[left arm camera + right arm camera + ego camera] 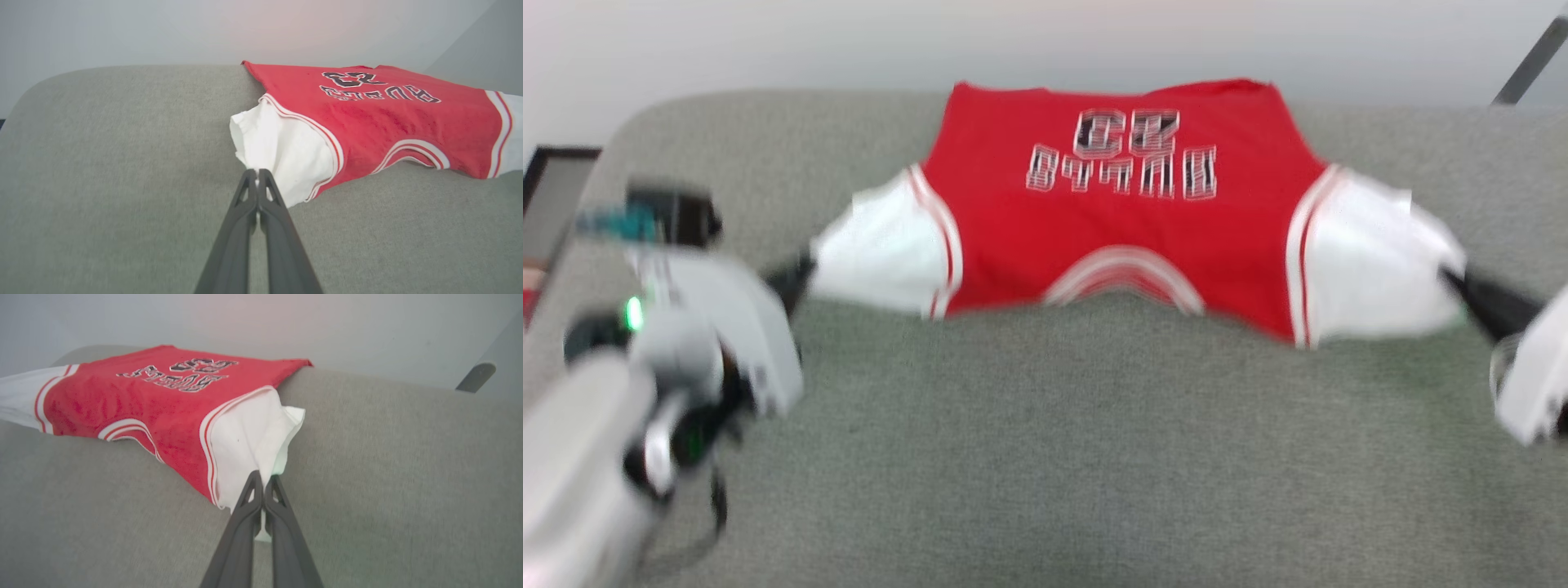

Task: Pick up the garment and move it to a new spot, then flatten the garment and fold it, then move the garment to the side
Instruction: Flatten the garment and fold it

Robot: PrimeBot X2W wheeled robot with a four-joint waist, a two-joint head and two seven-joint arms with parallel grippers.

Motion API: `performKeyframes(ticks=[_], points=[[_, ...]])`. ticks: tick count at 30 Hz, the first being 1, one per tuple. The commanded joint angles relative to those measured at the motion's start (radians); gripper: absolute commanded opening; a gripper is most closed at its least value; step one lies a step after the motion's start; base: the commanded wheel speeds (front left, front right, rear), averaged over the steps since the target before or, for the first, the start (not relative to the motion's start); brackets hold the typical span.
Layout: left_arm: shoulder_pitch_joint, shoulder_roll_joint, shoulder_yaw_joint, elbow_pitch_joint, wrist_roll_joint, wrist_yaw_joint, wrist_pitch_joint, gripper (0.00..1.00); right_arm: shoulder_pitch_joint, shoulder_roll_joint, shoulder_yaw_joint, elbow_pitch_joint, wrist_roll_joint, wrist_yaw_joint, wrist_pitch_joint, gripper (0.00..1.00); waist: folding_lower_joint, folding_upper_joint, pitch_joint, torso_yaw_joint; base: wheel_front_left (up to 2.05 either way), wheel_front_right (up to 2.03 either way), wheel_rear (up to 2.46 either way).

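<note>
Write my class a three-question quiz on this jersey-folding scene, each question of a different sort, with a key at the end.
1. True or false: the jersey lies folded in half on the grey cushion.
2. What do the left arm's jaws pinch? A the collar; B a white sleeve; C the hem.
3. Fill in: the right arm's jaws are ___ on the other white sleeve.
Key: 1 false; 2 B; 3 shut.

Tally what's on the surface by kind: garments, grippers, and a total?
garment: 1, red jersey with white sleeves
grippers: 2, left gripper and right gripper, each shut on a sleeve
total: 3
</note>
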Motion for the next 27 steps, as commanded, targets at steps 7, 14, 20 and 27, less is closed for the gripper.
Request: performKeyframes(ticks=[7, 14, 20, 27], points=[[0.372, 0.166, 0.038, -0.402, -0.073, 0.25, 0.014, 0.0, 0.337, -0.003, -0.1, -0.254, 0.038, 0.001, 0.211, 0.0, 0.0, 0.0, -0.079, -0.033, 0.0, 0.0, 0.0], [0.658, 0.236, 0.077, -0.637, -0.133, 0.415, -0.056, 0.0, 0.582, -0.006, -0.188, -0.401, 0.086, 0.001, 0.379, 0.0, 0.0, 0.0, -0.075, -0.036, 0.0, 0.0, 0.0], [0.831, 0.249, 0.108, -0.757, -0.179, 0.513, -0.114, 0.0, 0.737, 0.024, -0.272, -0.477, 0.095, 0.001, 0.502, 0.0, 0.0, 0.0, -0.054, -0.03, 0.0, 0.0, 0.0], [0.927, 0.239, 0.114, -0.825, -0.195, 0.542, -0.155, 0.0, 0.805, 0.039, -0.322, -0.514, 0.077, 0.001, 0.565, 0.0, 0.0, 0.0, -0.025, -0.016, 0.0, 0.0, 0.0]])
